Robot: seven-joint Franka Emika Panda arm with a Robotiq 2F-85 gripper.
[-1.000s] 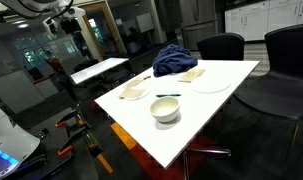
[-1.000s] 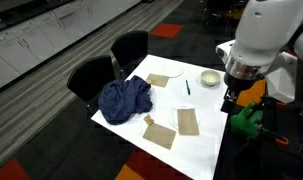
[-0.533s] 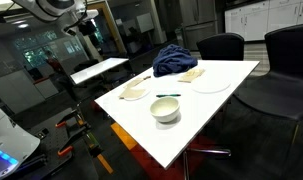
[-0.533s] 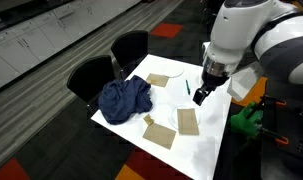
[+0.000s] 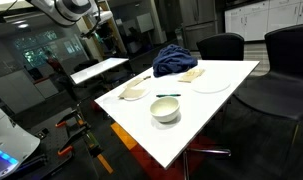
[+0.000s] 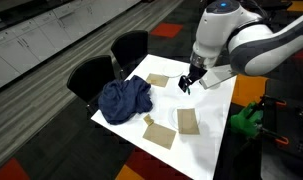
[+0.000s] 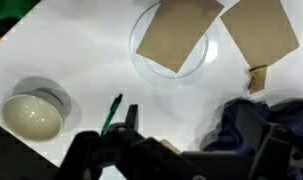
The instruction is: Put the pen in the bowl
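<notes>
The pen (image 7: 112, 113) is a thin dark-green stick lying flat on the white table, just right of the bowl (image 7: 31, 115) in the wrist view. In an exterior view the pen (image 5: 168, 96) lies just behind the deep white bowl (image 5: 165, 109). My gripper (image 7: 191, 150) hangs above the table with its fingers wide apart and empty; the pen lies just outside its left finger. In an exterior view the gripper (image 6: 186, 84) hovers over the table's middle, and the arm hides the bowl and most of the pen there.
A blue cloth (image 6: 125, 99) lies bunched at the table's far side near two black chairs (image 6: 91, 75). Brown cardboard pieces (image 6: 160, 133) lie on the table; one rests on a flat clear plate (image 7: 171, 62). A shallow dish (image 5: 135, 93) sits near the table edge.
The arm has swung from beside the table's edge inward, and the gripper now hovers over the middle of the table near the pen. Nothing on the table has moved.
</notes>
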